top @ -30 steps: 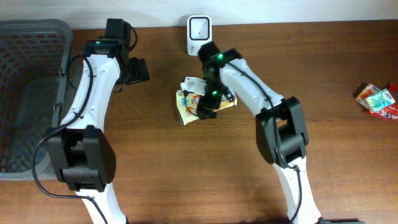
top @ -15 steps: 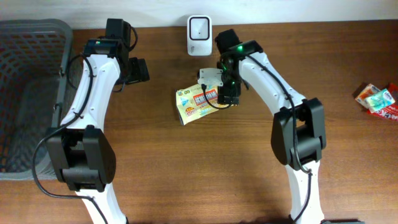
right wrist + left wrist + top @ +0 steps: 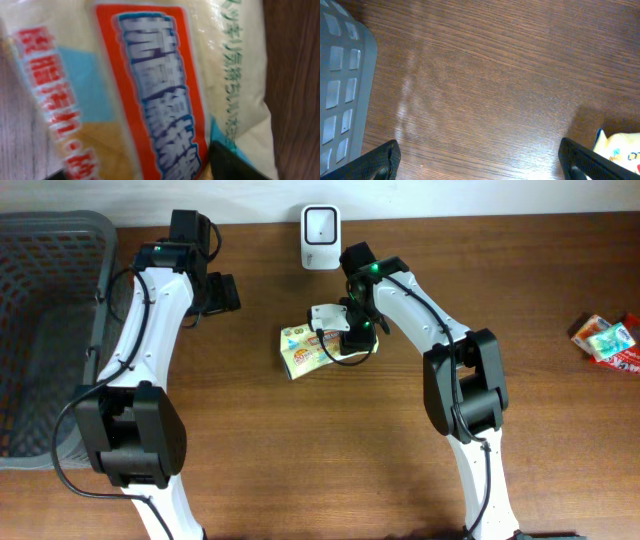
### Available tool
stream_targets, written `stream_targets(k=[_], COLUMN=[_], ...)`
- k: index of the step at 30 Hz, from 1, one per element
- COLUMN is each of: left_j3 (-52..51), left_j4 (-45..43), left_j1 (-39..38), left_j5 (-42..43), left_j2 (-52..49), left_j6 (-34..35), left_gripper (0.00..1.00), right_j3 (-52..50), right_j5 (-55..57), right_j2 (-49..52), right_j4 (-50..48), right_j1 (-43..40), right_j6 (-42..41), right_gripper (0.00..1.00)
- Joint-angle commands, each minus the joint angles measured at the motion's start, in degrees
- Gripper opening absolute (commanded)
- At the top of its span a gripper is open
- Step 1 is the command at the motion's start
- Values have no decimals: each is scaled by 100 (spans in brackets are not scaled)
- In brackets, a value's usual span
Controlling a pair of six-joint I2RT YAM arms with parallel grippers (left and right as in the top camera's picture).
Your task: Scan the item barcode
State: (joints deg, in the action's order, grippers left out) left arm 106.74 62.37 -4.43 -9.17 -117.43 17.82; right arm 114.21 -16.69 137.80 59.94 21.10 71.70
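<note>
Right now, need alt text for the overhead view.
The right gripper is down at a yellow packet mid-table, near a white scanner. The left gripper hangs open near a grey basket; small packets lie at the right edge.

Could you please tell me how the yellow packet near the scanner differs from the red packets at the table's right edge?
The yellow packet is larger and mostly yellow with an orange-red label; the red packets are smaller, red and pale green. The yellow packet lies just in front of the scanner with the right gripper over it; the red packets lie far off, no gripper near. Both rest on the wooden table.
</note>
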Motion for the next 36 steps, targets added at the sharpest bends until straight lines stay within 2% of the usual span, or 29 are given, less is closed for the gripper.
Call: stream_targets(k=[1, 4, 7, 9, 12, 15, 20, 22, 28, 30, 32, 33, 35, 36], left_j3=[103, 103, 103, 103, 103, 103, 103, 103, 103, 103, 103, 103, 103, 103], left_j4=[13, 13, 13, 13, 13, 13, 13, 13, 13, 13, 13, 13, 13, 13], left_j1=[48, 48, 48, 48, 48, 48, 48, 48, 48, 48, 48, 48, 48, 48], left_j5=[44, 44, 44, 44, 44, 44, 44, 44, 44, 42, 44, 44, 44, 44], left_j2=[205, 205, 205, 205, 205, 205, 205, 205, 205, 205, 205, 205, 205, 205], left_j6=[79, 79, 81, 79, 81, 79, 79, 79, 79, 79, 79, 79, 79, 79], left_gripper=[99, 99, 99, 99, 99, 99, 99, 99, 99, 99, 99, 99, 99, 99], right_j3=[-50, 227, 1086, 1899, 2743, 2883, 2883, 2883, 2883, 2883, 2883, 2883, 2883, 2883], right_j5=[-118, -356, -802, -1530, -3244, -4636, -6089, -6271, -6288, -6264, -6151, -5619, -2896, -1788], right_j2=[229, 201, 197, 197, 197, 197, 199, 199, 199, 199, 199, 199, 199, 199], right_j4=[44, 57, 101, 511, 1467, 2243, 3442, 3639, 3646, 3237, 2308, 1624, 503, 168], right_j1=[70, 68, -28, -216, -623, -1121, -1661, -1668, -1515, -1515, -1469, -1438, -1294, -1189], right_j6=[-796, -2063, -4000, -5438, -5613, -5589, -5436, -5436, -5418, -5506, -6131, -6819, -8749, -9270], right_gripper=[4, 4, 4, 4, 4, 4, 4, 4, 4, 4, 4, 4, 4, 4])
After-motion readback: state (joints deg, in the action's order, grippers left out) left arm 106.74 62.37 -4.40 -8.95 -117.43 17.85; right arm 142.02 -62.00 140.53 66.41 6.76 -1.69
